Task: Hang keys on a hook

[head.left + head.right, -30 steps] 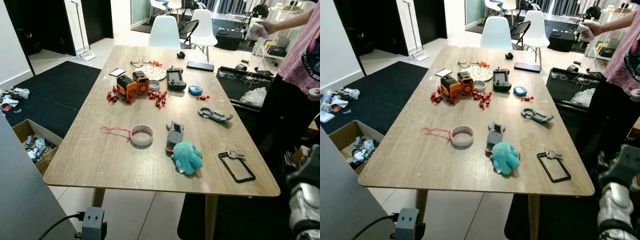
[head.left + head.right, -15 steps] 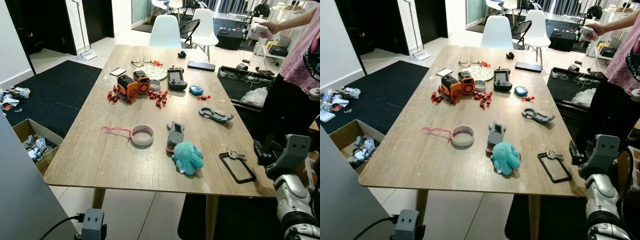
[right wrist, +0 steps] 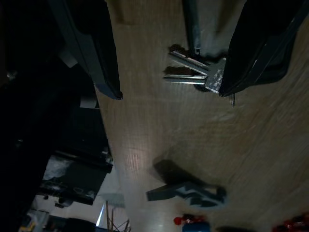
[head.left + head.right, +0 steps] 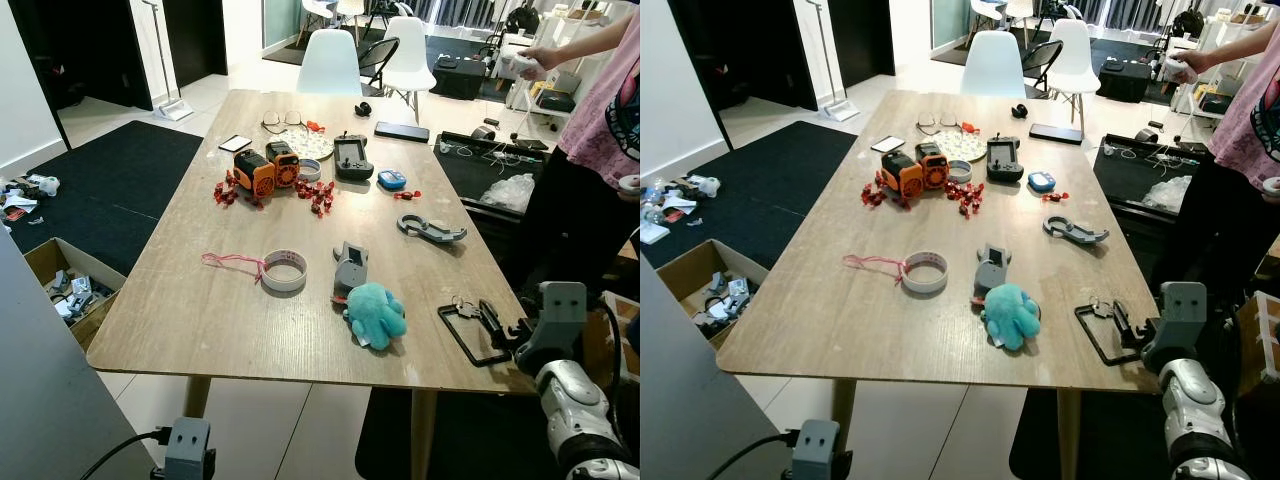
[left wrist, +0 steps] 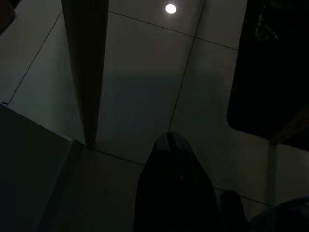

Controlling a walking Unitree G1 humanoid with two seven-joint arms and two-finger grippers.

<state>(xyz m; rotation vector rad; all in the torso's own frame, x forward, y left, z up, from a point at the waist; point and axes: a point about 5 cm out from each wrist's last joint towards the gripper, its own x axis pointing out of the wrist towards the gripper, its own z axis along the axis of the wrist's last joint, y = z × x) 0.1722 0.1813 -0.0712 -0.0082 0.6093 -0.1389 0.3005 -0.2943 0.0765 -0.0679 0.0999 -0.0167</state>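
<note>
Right gripper [image 4: 490,318] spread wide over the keys [image 3: 193,72], blades lying crosswise between the fingers [image 3: 94,53]; left arm idle.

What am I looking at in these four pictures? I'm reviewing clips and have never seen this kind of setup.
A two-armed humanoid robot is meant to hang keys on a hook. The two wide pictures come from a stereo camera on its head, looking down at a wooden table. The two dark pictures come from cameras on its wrists.

On the table lie the keys on a black rectangular loop, a teal plush toy, a roll of tape, orange gadgets and other odds and ends. A person stands to the right.

The right gripper reaches over the near right corner, fingers open above the keys, holding nothing. The left gripper hangs idle over the floor, shut.
</note>
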